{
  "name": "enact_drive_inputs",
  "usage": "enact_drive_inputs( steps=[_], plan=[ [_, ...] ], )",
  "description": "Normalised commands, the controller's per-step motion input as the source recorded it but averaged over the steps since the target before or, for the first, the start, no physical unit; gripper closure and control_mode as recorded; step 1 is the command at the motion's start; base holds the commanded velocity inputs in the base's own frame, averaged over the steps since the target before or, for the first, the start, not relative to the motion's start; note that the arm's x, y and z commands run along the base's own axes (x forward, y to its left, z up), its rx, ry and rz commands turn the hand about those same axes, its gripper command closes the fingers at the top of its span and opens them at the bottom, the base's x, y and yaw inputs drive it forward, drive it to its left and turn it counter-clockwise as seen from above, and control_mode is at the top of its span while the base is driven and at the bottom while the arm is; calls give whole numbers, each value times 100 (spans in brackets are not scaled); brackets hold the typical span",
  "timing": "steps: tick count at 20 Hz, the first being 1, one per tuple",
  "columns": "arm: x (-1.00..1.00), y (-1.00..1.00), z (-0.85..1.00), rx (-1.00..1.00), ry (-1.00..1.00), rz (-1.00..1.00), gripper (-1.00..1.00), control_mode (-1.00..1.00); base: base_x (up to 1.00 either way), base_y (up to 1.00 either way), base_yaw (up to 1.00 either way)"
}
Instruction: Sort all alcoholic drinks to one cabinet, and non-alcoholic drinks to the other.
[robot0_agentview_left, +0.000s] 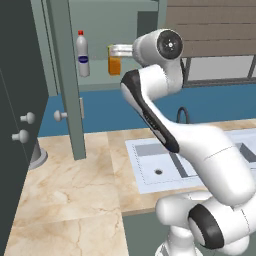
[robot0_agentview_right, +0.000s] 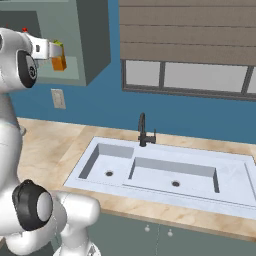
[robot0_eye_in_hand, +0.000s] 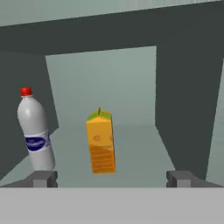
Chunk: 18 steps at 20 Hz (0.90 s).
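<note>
The small orange juice carton (robot0_eye_in_hand: 101, 142) with a green top stands upright on the shelf of the open wall cabinet (robot0_agentview_left: 95, 82), toward the front edge of the shelf and about midway across it. Beside it, clearly apart and nearer the cabinet's left wall, stands the white plastic bottle (robot0_eye_in_hand: 36, 131) with a red cap and blue label, also upright. The claw (robot0_eye_in_hand: 111, 178) hovers just in front of the carton with its two dark tips spread wide, holding nothing; the carton sits between the lines of the fingers but beyond them, free of both. Judging from this, both non-alcoholic drinks are already in this cabinet and the carton looks freshly set down, so the step in hand is likely clearing away. To do that well, the hand should draw straight back along its own axis, jaws kept wide, without swinging sideways until the tips are past the shelf's front edge, since a sideways sweep could tip the light carton or brush the bottle. Below, the marble worktop (robot0_agentview_left: 75, 200) and the white sink (robot0_agentview_right: 165, 172) lie well under the arm.
</note>
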Motion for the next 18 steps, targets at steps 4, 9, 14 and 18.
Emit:
enact_drive_inputs(
  steps=[4,9,14,18],
  plan=[
    [-100,-48,1,1,0,0,-100,-100,0,0,0],
    [-100,-44,-4,0,2,0,-100,-100,0,0,0],
    [-100,-31,-19,0,11,0,-100,-100,0,0,0],
    [-100,-15,-28,0,24,-1,-100,-100,0,0,0]
  ],
)
